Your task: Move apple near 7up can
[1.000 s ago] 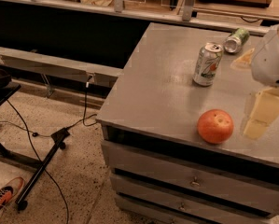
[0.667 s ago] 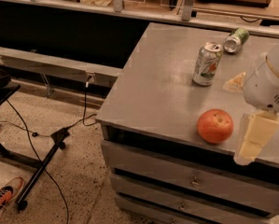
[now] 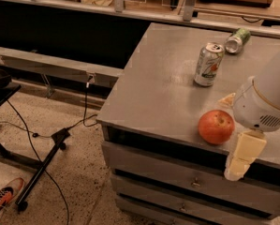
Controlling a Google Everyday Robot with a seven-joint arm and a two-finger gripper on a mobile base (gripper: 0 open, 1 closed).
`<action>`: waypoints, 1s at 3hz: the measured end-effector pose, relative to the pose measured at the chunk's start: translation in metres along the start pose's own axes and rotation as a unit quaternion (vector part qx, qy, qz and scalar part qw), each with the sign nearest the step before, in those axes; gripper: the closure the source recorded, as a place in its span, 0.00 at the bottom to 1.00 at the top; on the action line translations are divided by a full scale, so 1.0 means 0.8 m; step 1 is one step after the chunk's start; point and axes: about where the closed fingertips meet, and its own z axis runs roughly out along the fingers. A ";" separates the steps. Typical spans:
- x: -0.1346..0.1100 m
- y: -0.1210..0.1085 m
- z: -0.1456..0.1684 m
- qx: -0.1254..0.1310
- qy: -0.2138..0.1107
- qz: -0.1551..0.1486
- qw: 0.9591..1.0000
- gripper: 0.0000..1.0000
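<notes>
The orange-red apple sits near the front edge of the grey cabinet top. The 7up can, silver-white with green lettering, stands upright behind the apple, about a can's height away. My gripper hangs from the white arm just right of the apple. It is low over the front edge and holds nothing that I can see.
A mostly green can lies on its side at the back of the top. One yellowish finger of my gripper shows partly behind the arm. Drawers front the cabinet. On the floor to the left are cables and a stand leg.
The arm has come down and slightly left, toward the front edge, so the gripper is now lower beside the apple. The apple and both cans have not moved.
</notes>
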 end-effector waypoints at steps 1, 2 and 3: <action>0.000 0.001 0.000 0.001 0.000 0.000 1.000 0.16; -0.001 0.001 -0.002 0.003 0.001 -0.001 1.000 0.40; -0.002 0.002 -0.004 0.006 0.001 -0.001 1.000 0.63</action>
